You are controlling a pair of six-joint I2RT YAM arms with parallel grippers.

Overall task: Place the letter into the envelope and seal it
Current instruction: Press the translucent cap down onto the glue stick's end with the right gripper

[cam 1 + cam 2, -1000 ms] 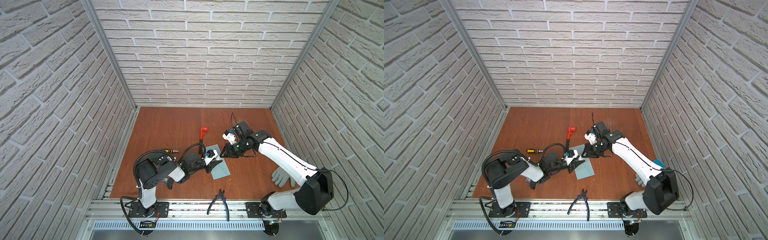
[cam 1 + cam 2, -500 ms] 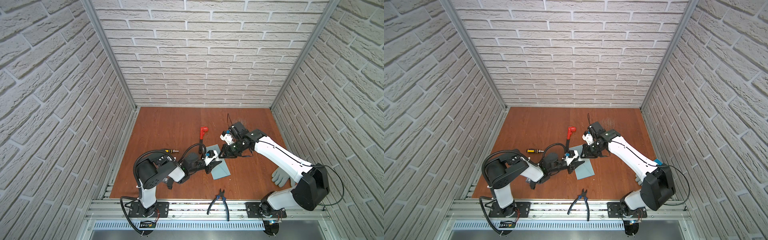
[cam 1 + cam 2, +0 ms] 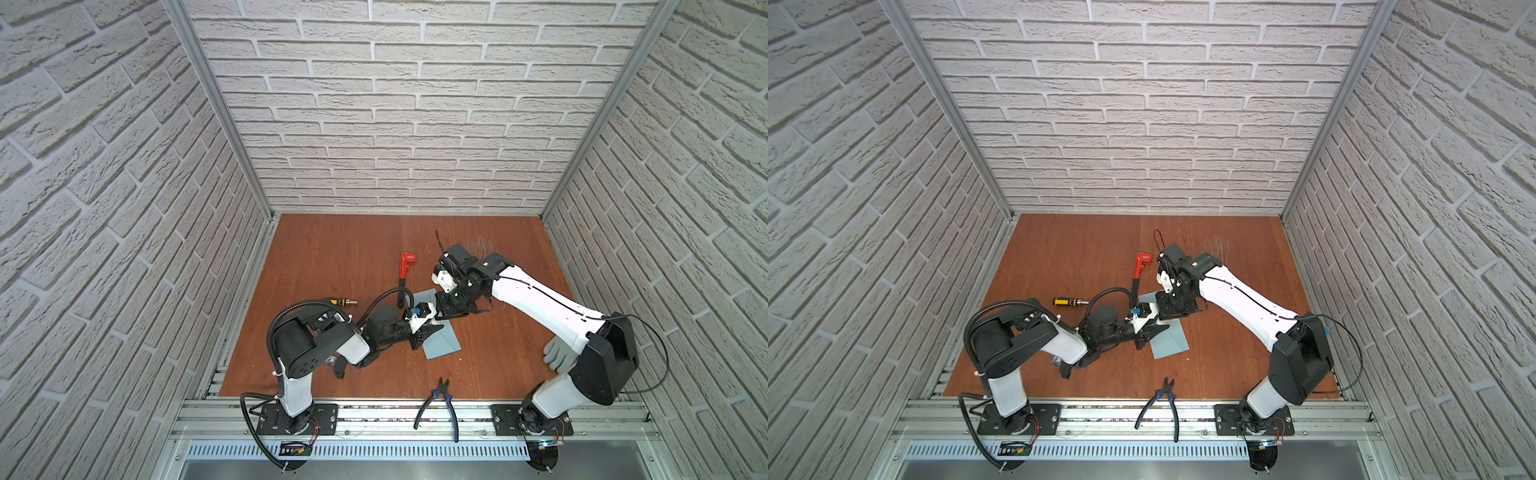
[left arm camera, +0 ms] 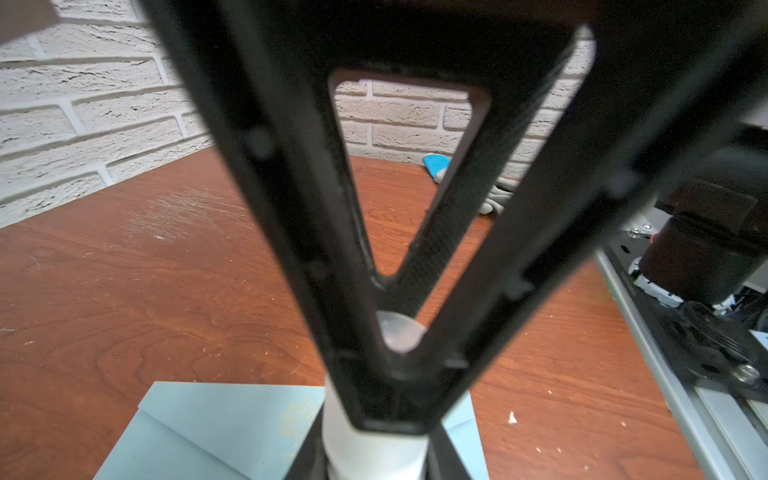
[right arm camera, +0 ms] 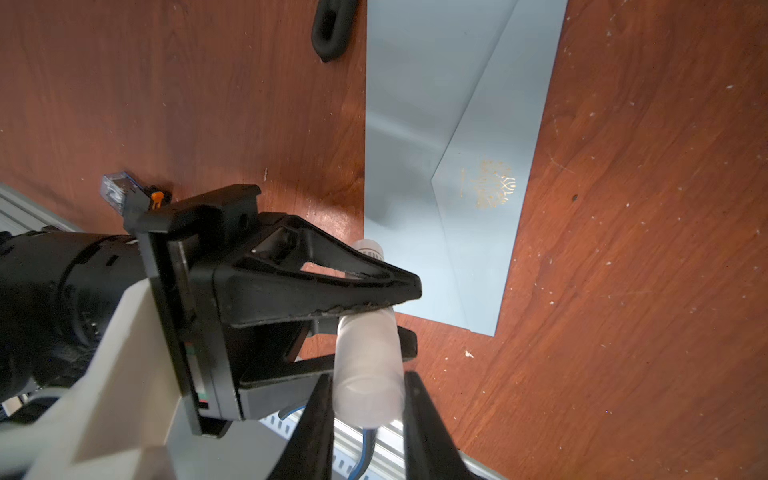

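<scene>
Where the two arms meet over the middle of the table (image 3: pixel 332 257), the left claw (image 5: pixel 405 318) and the right claw (image 5: pixel 370 386) are both clamped on one glue stick (image 5: pixel 368 357). The left claw's black fingers (image 5: pixel 332 286) are closed narrow around the white body. The right claw pinches the frosted, translucent cap end between its two fingertips, and the left wrist view shows that cap caught at the point of the right claw's V. The envelope (image 3: pixel 442 345) lies flat on the table directly under this meeting point, light blue-grey, with one corner pointing toward the front rail in both top views. Its pointed flap appears to be folded down, with a small gold emblem near the tip, though the claws hide part of it. The stick hangs over one end of the envelope; I cannot tell from these angles whether it touches the paper. A red pipe wrench (image 3: pixel 405 266) lies just beyond the envelope toward the back wall. A yellow-and-black screwdriver (image 3: pixel 1069 301) lies to the left, beside the left arm. Blue-handled pliers (image 3: pixel 440 403) straddle the table's front edge and the rail. A grey glove (image 3: pixel 559 355) with a blue cuff lies near the right arm's base.
</scene>
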